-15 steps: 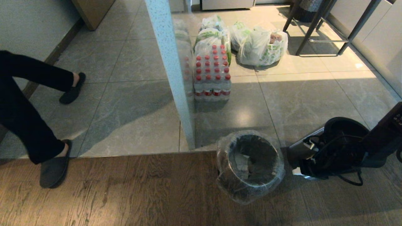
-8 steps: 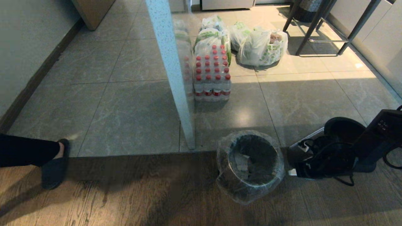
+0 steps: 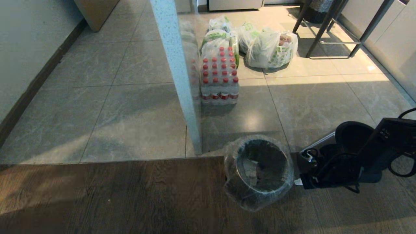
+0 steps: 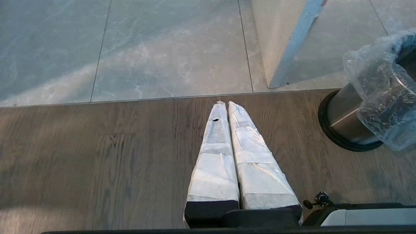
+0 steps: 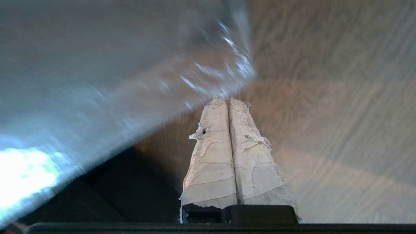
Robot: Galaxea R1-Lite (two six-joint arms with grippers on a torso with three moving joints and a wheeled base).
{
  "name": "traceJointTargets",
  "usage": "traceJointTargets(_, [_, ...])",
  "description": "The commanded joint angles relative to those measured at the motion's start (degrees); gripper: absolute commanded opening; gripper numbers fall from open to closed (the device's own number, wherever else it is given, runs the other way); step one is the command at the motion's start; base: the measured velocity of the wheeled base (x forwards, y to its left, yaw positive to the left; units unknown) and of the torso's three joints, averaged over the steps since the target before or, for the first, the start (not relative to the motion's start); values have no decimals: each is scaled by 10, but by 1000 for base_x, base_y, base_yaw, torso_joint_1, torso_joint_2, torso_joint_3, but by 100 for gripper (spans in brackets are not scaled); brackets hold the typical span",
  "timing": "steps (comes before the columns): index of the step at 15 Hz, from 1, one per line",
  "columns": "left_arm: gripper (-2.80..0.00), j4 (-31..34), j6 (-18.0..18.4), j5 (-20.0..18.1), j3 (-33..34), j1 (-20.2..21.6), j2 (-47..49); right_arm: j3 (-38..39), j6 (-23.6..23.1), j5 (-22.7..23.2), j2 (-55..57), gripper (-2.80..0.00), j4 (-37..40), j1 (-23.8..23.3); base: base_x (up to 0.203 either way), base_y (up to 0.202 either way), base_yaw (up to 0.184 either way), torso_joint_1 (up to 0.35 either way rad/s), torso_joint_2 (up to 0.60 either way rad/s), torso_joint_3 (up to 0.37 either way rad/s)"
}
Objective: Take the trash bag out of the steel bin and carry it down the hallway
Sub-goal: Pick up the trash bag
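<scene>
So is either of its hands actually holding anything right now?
Nothing is held. The left gripper hangs shut over bare floor; the right gripper is shut and empty beside the trash bag, which lines the steel bin.

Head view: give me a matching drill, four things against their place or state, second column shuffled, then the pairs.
Things:
1. trash bag
2. steel bin
3. pack of red-capped bottles
4. right gripper

Place or state:
A. on the grey tiles, beside the glass panel's pale edge
B. shut, close to the bag's plastic
C. lining the bin, folded down over its rim
D. standing on the wood floor, black foot ring at its base

Pairs: 1-C, 2-D, 3-A, 4-B
</scene>
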State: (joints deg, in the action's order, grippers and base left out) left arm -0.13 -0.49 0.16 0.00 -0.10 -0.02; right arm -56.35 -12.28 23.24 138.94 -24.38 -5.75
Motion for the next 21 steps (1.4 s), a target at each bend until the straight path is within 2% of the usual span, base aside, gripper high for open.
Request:
traceJointTargets(1, [-280,0,0,0,1,0,0,-3,21,4,5,-280,-7,6,0,0,0,0,0,0])
traceJointTargets(2, [-280,0,0,0,0,0,0,-3,26,5,4,-280,-7,8,0,0,0,0,0,0])
traceJointTargets(4, [-280,0,0,0,1,0,0,-4,92,15,-13,-280,-10,14,0,0,0,0,0,0])
traceJointTargets(5, [-280,0,0,0,0,0,0,-2,107,23,-29,-280,-7,15,0,0,0,0,0,0])
traceJointTargets(8, [-280,0,0,0,1,0,0,21,87,24,-58,-280,-1,16,0,0,0,0,0,0])
traceJointTargets(10, [-280,0,0,0,0,0,0,38,41,22,-71,-280,-1,15,0,0,0,0,0,0])
traceJointTargets(11, [-280,0,0,0,1,0,0,49,-10,23,-74,0,0,15,0,0,0,0,0,0])
traceJointTargets(13, [-280,0,0,0,1,0,0,76,-77,16,-81,0,-1,14,0,0,0,0,0,0])
traceJointTargets(15, [-280,0,0,0,1,0,0,87,-106,14,-90,0,-6,11,0,0,0,0,0,0])
traceJointTargets(18, [-280,0,0,0,0,0,0,117,-230,16,-102,0,-34,-19,0,0,0,0,0,0])
traceJointTargets(21, [-280,0,0,0,1,0,0,150,-267,51,-107,0,-61,-26,0,0,0,0,0,0])
